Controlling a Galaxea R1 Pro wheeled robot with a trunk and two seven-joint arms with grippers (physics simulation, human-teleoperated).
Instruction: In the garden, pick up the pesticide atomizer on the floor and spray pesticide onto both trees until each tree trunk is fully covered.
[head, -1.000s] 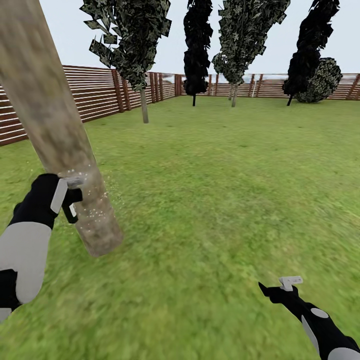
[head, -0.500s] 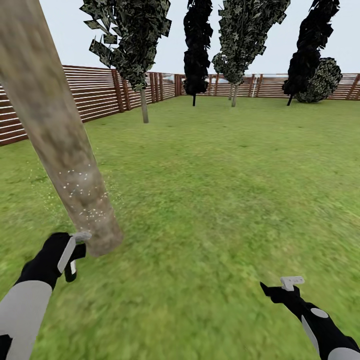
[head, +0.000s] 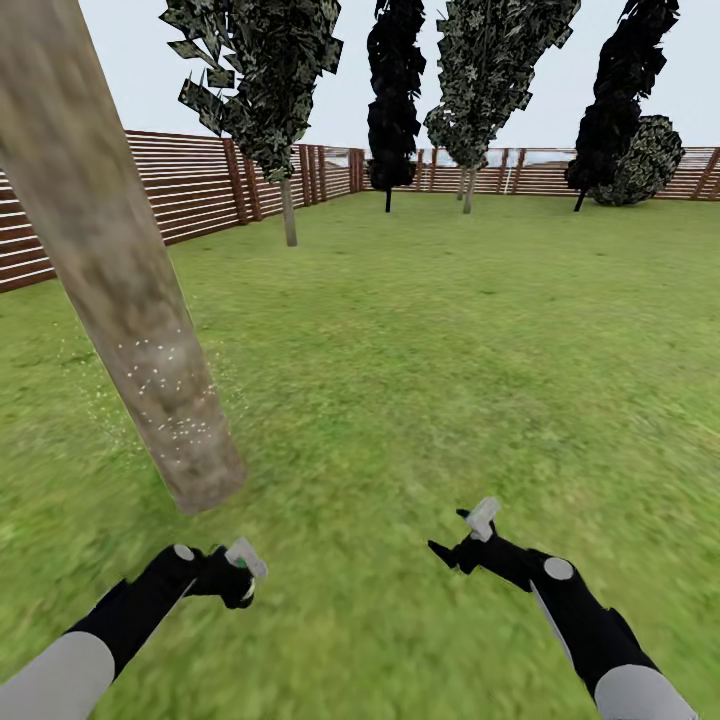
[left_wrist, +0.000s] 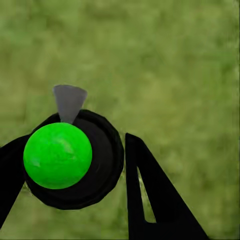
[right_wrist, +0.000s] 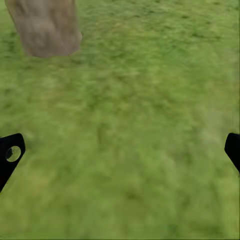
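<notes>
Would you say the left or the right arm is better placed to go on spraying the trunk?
Left, probably: the left gripper holds the atomizer between its fingers and sits nearer the tree trunk. The right gripper is open over grass.

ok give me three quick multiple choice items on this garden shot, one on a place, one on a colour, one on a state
1. The thick tree trunk stands on the robot's
A. left
B. right
C. dead centre

2. The round top seen between the left claw's fingers is
A. red
B. bright green
C. white

3. The right claw is
A. shut on a bottle
B. open with grass between
C. pressed to the trunk

Answers:
1 A, the trunk leans at the head view's left.
2 B, the left wrist view shows a green dome on a black body.
3 B, its fingertips sit far apart over lawn.
</notes>
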